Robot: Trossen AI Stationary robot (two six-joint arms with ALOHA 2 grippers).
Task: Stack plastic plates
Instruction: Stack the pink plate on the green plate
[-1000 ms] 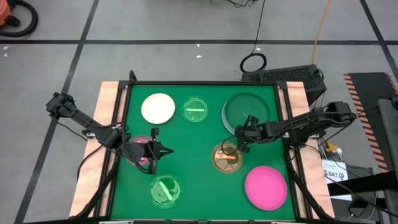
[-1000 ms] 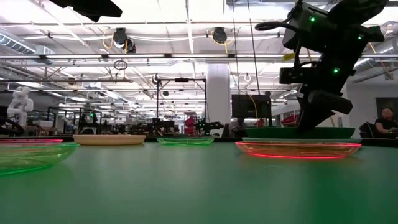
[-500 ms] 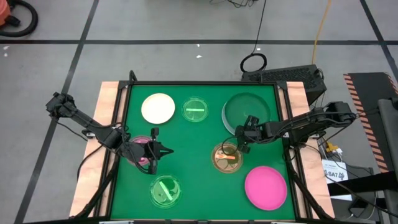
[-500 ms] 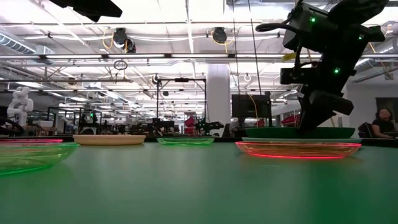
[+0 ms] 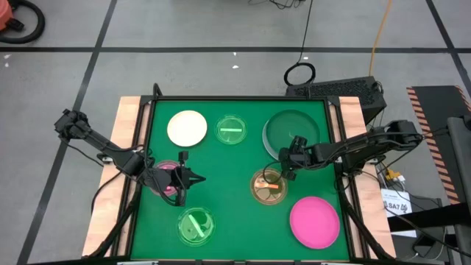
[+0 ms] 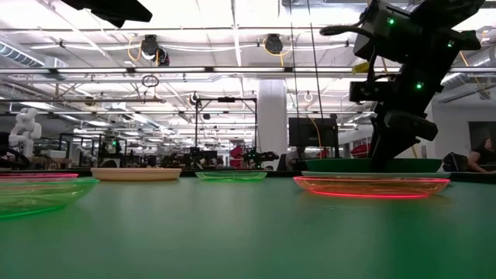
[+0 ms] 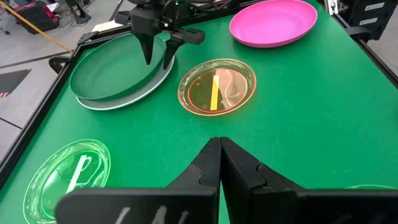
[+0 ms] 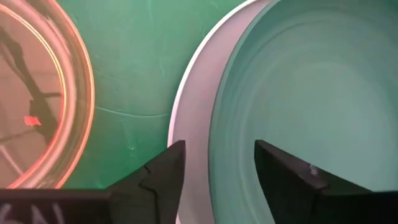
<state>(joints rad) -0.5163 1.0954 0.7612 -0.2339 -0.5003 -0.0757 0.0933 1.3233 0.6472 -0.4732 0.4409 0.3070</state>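
A: The right gripper (image 5: 284, 166) has its fingers (image 8: 163, 171) apart, poised over the near rim of the dark-green plate (image 5: 290, 128); through the wrist camera one finger sits over the pale rim beneath it, the other over the green bowl.

B: So that green plate already rests on a pale-blue plate (image 7: 122, 99)?

A: It appears so; a pale edge shows under it. The amber dish (image 5: 268, 185) lies just beside, apart from the pair.

B: And the left gripper (image 5: 188, 179)?

A: Its fingers (image 7: 219, 163) are pressed together on nothing, and it hangs near the small pink dish (image 5: 168, 179).

B: Which step is this, then?

A: Probably letting go of the green plate after setting it on the pale-blue one. Next the gripper should move off to the amber dish and close there. The cream plate (image 5: 187, 128), hot-pink plate (image 5: 314, 221) and two green dishes (image 5: 231, 129) (image 5: 196, 225) lie unstacked.
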